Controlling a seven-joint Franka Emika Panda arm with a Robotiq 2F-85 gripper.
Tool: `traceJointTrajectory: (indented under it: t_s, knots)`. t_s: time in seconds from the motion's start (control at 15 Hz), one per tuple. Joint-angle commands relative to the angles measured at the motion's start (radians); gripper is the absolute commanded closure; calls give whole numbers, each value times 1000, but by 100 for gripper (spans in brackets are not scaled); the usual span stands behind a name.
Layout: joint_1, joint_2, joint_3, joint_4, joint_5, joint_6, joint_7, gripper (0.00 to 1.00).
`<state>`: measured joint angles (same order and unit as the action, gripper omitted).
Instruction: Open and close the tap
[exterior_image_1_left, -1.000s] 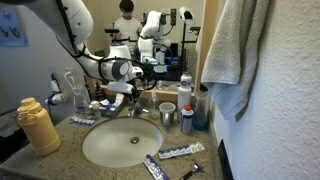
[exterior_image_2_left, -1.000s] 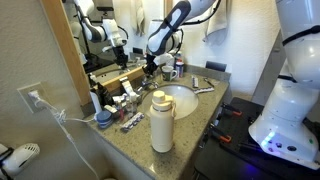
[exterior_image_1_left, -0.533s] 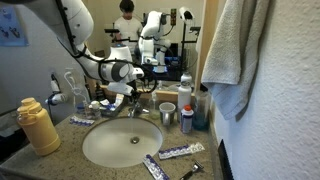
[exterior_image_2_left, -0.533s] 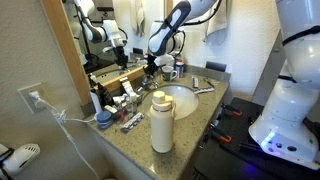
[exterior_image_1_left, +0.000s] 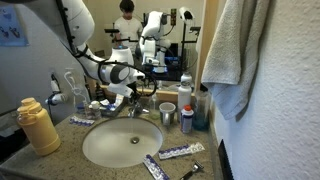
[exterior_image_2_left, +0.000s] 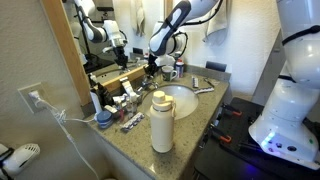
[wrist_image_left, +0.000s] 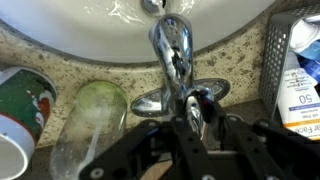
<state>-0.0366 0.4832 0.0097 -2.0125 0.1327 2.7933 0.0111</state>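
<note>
One black hand (wrist_image_left: 197, 118) clamps onto the shiny, curved chrome tap (wrist_image_left: 172, 50).

On my wrist feed the tap (wrist_image_left: 172, 50) is polished chrome, mirror-bright and smooth (it throws back the room in streaks). The basin (wrist_image_left: 70, 18) beside it looks like glossy white ceramic, and the counter (wrist_image_left: 60, 58) is speckled stone with a dull sheen. My gripper (wrist_image_left: 196, 110) reads as matt black, plastic or coated metal, I cannot tell which. In an exterior view the towel (exterior_image_1_left: 235, 55) is soft, nubby grey cloth, and the yellow bottle (exterior_image_1_left: 38, 126) is smooth plastic.
</note>
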Motion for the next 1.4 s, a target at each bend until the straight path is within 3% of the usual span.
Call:
traceJointTrajectory:
  t_s: [0.0,0.67,1.33]
  knots:
    - [-47,-108,22,-192,38,-59,-16,93]
    - [-117,-91,95,-187,89,-41,-110,93]
    - [-271,-73,243,-180,247,-47,-318,93]
